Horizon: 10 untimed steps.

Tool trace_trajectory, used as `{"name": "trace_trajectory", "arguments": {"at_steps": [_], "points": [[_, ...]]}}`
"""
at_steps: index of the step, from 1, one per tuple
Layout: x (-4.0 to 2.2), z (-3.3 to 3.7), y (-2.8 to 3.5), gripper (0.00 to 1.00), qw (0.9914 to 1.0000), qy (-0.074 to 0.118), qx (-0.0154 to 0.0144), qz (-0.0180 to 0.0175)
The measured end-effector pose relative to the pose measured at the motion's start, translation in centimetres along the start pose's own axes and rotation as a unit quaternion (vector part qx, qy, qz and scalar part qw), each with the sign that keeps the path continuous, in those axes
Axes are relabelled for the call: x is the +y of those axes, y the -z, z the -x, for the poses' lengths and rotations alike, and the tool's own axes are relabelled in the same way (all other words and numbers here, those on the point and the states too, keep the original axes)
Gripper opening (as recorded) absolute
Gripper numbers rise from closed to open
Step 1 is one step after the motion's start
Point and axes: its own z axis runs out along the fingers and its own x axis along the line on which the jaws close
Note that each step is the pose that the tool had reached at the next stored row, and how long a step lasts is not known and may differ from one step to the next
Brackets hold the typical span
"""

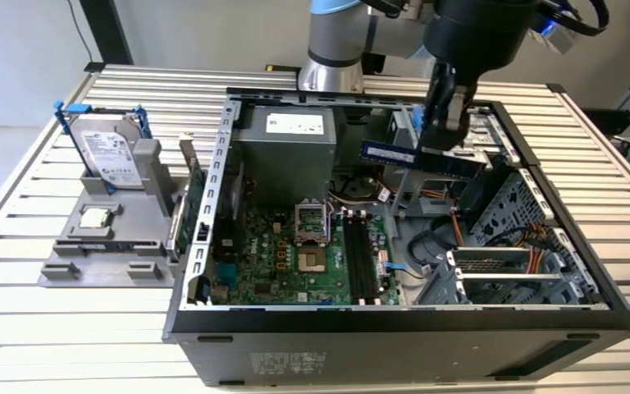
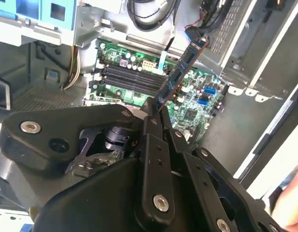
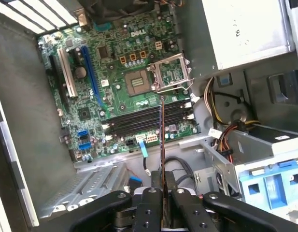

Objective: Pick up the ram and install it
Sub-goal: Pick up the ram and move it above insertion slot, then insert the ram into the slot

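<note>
Closed tight, the gripper (image 1: 445,138) pinches the ram (image 1: 397,154) near the middle of the flat stick. In the exterior view it holds the ram in the air over the open computer case (image 1: 200,246), near the drive cage (image 1: 501,263) on the exterior view's right. The stick is well apart from the motherboard (image 1: 271,271) and the black memory slots (image 1: 361,263) below. On the exterior view's left, outside the case, a grey holder (image 1: 102,246) carries the hard drive (image 1: 112,156) and the processor chip (image 1: 96,217).

In the second wrist view the two fingers (image 2: 149,145) meet on the flat faces of the stick. It juts away from them at a slant, with the memory slots beyond it and not touching it.

In the first wrist view the ram appears edge-on, a thin line rising from between the closed fingers. It runs across the slots toward the open processor socket (image 3: 170,72). It sits in no slot yet.

By its look the stick should be very light and stiff, so it will hardly load the grip. It is also thin and fragile: it could crack if bent or pressed in crooked. The chips and the contact edge are poor places to squeeze. The safer hold is on the flat faces near the upper long edge or an end, leaving the contact edge free. Those smooth faces could let it pivot in the pinch if it is pushed off line.
</note>
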Motion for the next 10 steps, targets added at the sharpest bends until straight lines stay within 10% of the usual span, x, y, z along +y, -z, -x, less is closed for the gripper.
{"name": "trace_trajectory", "arguments": {"at_steps": [10], "points": [[0.00, 0.00, 0.00, 0.00, 0.99655, -0.083, 0.0016, 0.0022]]}}
